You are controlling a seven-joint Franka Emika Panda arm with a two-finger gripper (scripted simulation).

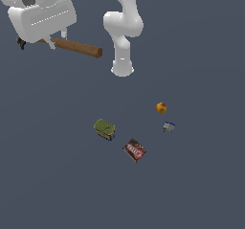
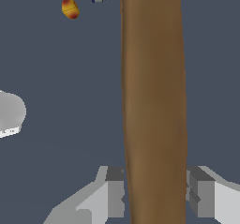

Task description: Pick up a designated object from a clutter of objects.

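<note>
Hammer is already between the two fingers of the gripper, high above the floor in the upper part of the exterior view, at about 10 o'clock from the robot base. In the wrist view its brown wooden handle passes straight between the jaws, which press on it from both sides, so the long axis runs from 6 to 12 o'clock across the closing line of the fingers. In the exterior view the free end of the handle points toward 4 o'clock, and the dark head is mostly hidden behind the white hand. Far below lie the olive can, the dark red box, the orange ball and the small grey-blue piece, all well apart from it. I judge the pick almost done; a long handle held off-centre may tilt.
</note>
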